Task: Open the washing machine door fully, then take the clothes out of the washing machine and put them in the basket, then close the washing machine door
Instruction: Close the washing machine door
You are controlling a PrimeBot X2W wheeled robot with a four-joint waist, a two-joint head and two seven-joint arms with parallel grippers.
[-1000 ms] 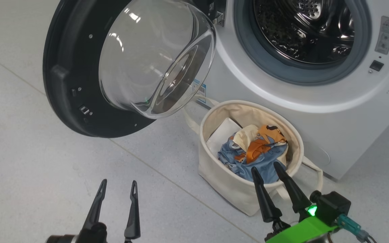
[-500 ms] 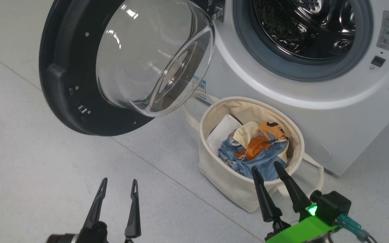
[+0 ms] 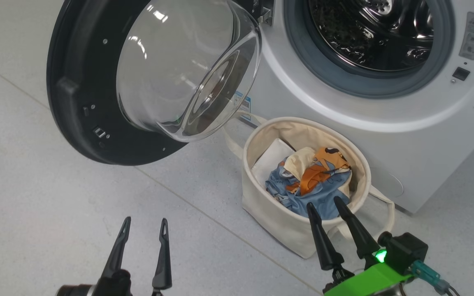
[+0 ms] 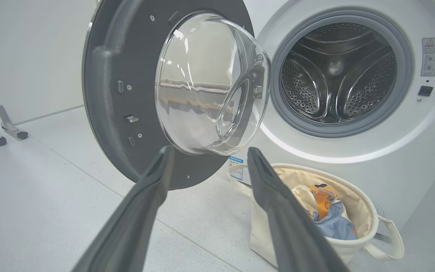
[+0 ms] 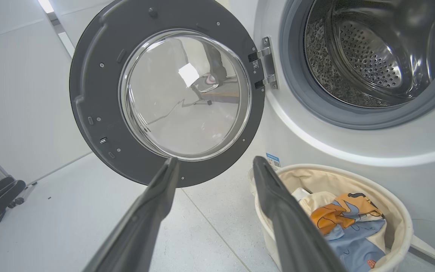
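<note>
One washing machine (image 3: 385, 135), one door (image 3: 72, 82), one basket (image 3: 270, 213), one clothes bundle (image 3: 315, 181).

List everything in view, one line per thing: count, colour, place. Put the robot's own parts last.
washing machine: one, white, upper right on the floor
door: one, black rim with clear glass bowl, swung open to the machine's left
drum: one, shiny steel, behind the grey ring
sticker: one, blue, low on the machine front
basket: one, cream, on the floor before the machine
clothes: one bundle, light blue with orange and cream, in the basket
white sheet: one, white, in the basket beside the clothes
metal stand: one, grey, far left
floor: grey tiles
left pincer: one, dark, open, lower left
right pincer: one, dark, open, near the basket
</note>
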